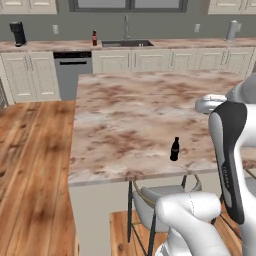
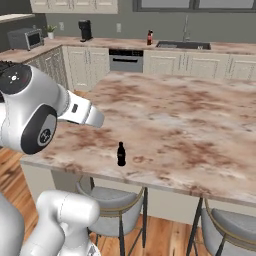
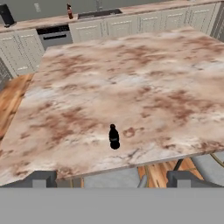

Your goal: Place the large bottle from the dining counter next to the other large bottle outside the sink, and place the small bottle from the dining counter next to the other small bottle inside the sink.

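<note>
On the marble island desk [image 1: 130, 115] in the left base view, a small black bottle [image 1: 174, 149] stood upright near the front edge, while a reddish dark-capped bottle [image 1: 94, 38] stood beside the sink [image 1: 127, 43] on the far wall counter. In the right base view, the black bottle [image 2: 121, 154] stood above a grey stool [image 2: 112, 212]. In the hand view, the fingers [image 3: 113, 178] stood wide apart, empty, short of the bottle [image 3: 113, 137].
</note>
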Available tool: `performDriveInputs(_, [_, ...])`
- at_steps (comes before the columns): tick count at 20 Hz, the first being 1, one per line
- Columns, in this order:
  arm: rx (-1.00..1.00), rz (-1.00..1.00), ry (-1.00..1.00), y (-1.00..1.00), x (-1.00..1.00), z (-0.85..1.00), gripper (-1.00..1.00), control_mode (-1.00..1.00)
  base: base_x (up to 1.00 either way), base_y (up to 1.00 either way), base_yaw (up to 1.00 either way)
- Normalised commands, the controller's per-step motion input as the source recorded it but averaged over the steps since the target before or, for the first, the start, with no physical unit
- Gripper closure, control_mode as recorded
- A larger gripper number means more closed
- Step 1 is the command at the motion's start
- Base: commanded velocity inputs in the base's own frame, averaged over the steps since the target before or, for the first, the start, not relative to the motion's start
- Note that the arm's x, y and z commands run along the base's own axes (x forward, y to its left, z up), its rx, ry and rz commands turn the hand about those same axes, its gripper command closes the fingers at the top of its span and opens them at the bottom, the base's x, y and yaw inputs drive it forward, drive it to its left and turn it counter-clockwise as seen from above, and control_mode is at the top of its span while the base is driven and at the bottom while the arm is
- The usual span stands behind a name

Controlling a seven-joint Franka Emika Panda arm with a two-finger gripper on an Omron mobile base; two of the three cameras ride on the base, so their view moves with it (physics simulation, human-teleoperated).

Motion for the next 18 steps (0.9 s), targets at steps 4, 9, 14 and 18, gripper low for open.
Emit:
performDriveInputs(4, [0.0, 0.0, 0.0, 0.0, 0.0, 0.0, -1.0, 1.0, 0.66, -0.49, 0.04])
performDriveInputs(9, [0.0, 0.0, 0.0, 0.0, 0.0, 0.0, -1.0, 1.0, 0.76, -0.4, 0.06])
performDriveInputs(14, [0.0, 0.0, 0.0, 0.0, 0.0, 0.0, -1.0, 1.0, 0.58, -0.28, 0.1])
performDriveInputs(18, [0.0, 0.0, 0.0, 0.0, 0.0, 0.0, -1.0, 1.0, 0.43, -0.36, 0.11])
